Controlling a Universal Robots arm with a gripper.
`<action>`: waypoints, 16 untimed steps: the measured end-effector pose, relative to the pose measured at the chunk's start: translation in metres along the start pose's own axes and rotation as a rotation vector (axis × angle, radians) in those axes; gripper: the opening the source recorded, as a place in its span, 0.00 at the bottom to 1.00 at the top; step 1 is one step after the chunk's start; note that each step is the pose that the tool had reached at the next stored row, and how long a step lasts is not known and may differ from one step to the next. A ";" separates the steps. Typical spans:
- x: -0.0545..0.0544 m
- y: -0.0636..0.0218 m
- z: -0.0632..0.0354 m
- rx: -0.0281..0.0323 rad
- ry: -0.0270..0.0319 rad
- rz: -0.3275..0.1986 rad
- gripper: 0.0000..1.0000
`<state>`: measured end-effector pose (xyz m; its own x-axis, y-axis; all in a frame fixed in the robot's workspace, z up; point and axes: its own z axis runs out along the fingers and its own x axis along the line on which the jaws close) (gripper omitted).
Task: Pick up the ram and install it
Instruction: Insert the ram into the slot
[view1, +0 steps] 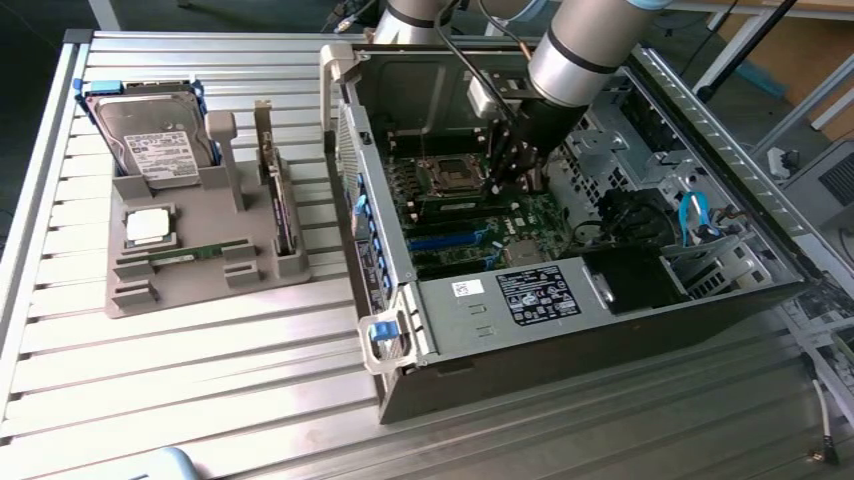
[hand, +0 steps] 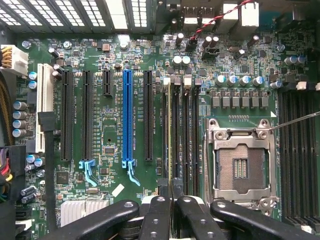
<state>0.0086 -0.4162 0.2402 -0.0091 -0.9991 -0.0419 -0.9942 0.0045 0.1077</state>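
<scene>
Black gripper (hand: 172, 200) fingers (hand: 156, 220) pinched narrow on ram (hand: 170, 150), stick edge-on between them, motherboard (hand: 110, 115) beyond fingertips, processor socket (hand: 240, 167) beside

Hard drive (view1: 147, 140), processor chip (view1: 147, 225), expansion card (view1: 280, 215) on grey holder (view1: 200, 288); open computer case (view1: 574, 340) beside.

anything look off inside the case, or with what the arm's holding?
Nothing damaged or spilled. One oddity: the CPU socket is empty, its thin lever sticking out sideways over the memory slots beside it. The gripper is shut on the ram, held edge-on, not visibly askew.
</scene>
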 end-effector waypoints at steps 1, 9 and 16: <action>0.000 0.0000 0.0000 0.0000 0.0000 0.000 0.12; 0.000 0.0000 0.0003 0.0000 0.0000 0.000 0.12; 0.000 -0.0001 0.0008 -0.0001 0.0002 0.000 0.12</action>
<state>0.0086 -0.4162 0.2394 -0.0091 -0.9991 -0.0417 -0.9942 0.0045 0.1078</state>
